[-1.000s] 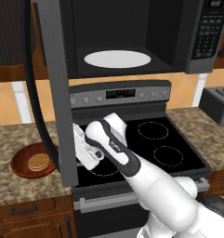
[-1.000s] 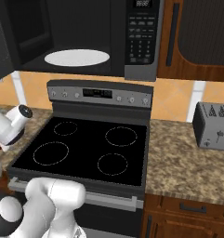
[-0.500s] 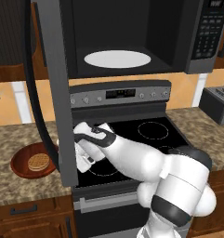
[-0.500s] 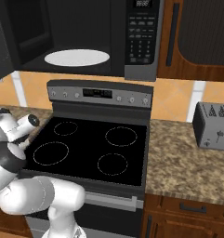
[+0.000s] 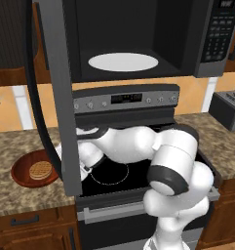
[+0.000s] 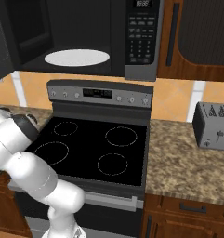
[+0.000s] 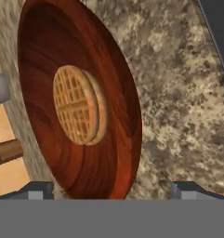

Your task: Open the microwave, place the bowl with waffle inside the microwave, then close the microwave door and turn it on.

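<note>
A: Largest item?
B: Large dark grey-framed microwave (image 5: 138,39) with black keypad, mounted above the stove — cavity exposed, white round turntable plate (image 5: 123,62) lying flat inside.

A: Its door?
B: Wide dark grey-framed microwave door (image 5: 58,88), swung out to the left, standing edge-on in the left base view and hanging down in front of the counter.

A: Below that?
B: Black glass-top stove (image 6: 92,148) with a silver knob panel, four burner rings. Speckled brown granite counter (image 6: 187,162) on both sides; small grey toaster (image 6: 213,125) on the right stretch.

A: The arm?
B: White arm reaching left across the stove, low, passing behind the open door. Two-finger gripper (image 7: 113,189) — jaws spread wide, nothing between them, dark fingertips (image 7: 190,189) at either side of the hand view.

A: And the smaller pieces?
B: Shallow round reddish-brown wooden bowl (image 5: 22,172) on the left counter, just beside the door's lower edge. Small round tan grid-patterned waffle (image 5: 40,171) lying at its centre. In the hand view the bowl sits near the fingertips, apart from them.
</note>
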Tool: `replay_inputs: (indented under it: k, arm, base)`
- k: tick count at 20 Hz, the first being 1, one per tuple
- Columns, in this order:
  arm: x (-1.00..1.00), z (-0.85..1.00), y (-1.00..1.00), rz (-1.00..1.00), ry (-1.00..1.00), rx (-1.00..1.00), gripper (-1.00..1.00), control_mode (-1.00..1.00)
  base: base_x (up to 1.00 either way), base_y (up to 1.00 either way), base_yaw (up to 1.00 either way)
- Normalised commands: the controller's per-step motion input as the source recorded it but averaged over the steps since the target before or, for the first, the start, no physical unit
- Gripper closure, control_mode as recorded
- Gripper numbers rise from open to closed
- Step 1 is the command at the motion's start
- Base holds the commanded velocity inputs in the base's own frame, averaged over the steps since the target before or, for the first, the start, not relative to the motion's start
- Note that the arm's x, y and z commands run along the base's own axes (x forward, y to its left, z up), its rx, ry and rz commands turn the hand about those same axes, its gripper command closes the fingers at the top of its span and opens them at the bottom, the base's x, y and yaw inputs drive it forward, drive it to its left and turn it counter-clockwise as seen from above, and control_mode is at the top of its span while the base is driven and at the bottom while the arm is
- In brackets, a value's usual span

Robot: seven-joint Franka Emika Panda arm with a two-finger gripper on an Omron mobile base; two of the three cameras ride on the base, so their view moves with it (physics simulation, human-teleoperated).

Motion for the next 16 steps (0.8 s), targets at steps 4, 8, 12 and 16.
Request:
replay_inputs:
  k: [4, 8, 12, 16]
  arm:
    - [0.17, -0.31, 0.05, 0.00, 0.00, 0.00, -1.00, -1.00]
    - [0.00, -0.23, 0.03, 0.00, 0.00, 0.00, 1.00, -1.00]
    - [0.11, -0.24, 0.13, 0.00, 0.00, -0.02, 1.00, -1.00]
    - [0.06, -0.06, 0.05, 0.00, 0.00, -0.01, 1.00, -1.00]
  base:
    - [0.00, 0.00, 0.00]
    - [0.00, 0.00, 0.00]
    - [0.00, 0.00, 0.00]
    - [0.00, 0.00, 0.00]
